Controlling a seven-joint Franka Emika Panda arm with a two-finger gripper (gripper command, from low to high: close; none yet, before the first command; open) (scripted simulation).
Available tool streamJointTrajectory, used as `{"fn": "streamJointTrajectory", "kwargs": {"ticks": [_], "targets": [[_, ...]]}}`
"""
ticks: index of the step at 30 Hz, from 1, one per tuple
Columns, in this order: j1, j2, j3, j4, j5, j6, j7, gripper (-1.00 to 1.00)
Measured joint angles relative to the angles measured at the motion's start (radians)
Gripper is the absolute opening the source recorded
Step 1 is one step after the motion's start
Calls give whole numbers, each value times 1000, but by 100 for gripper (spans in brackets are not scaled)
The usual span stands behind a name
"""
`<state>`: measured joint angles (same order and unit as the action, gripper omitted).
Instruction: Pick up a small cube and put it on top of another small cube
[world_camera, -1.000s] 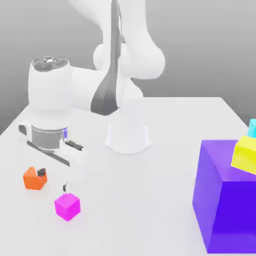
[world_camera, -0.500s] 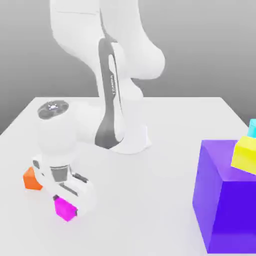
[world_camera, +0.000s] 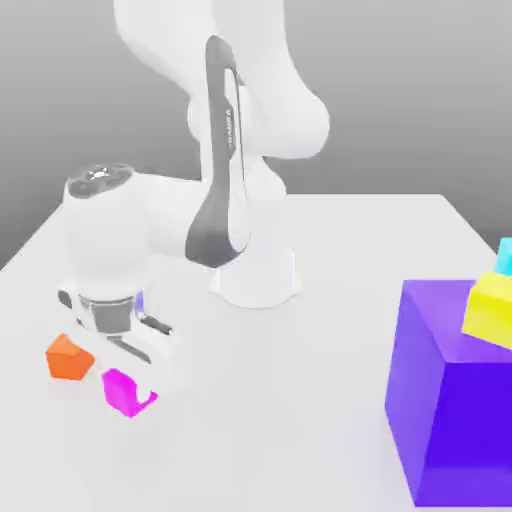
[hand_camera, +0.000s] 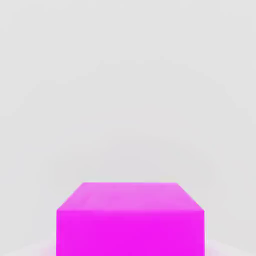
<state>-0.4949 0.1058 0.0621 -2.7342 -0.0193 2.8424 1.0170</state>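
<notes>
White arm's pincer (world_camera: 133, 383) clamped on magenta cube (world_camera: 120, 389), orange cube (world_camera: 67, 357) beside, purple block (world_camera: 450, 400) well apart
</notes>
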Motion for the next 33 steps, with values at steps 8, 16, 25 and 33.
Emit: {"fn": "streamJointTrajectory", "kwargs": {"ticks": [8, 16, 25, 33], "targets": [[180, -117, 84, 125, -102, -249, 477, -100], [362, -231, 221, 260, -35, -494, 883, -100], [550, -364, 433, 407, 129, -746, 1280, -100], [619, -350, 543, 370, 183, -685, 1438, 100]]}}
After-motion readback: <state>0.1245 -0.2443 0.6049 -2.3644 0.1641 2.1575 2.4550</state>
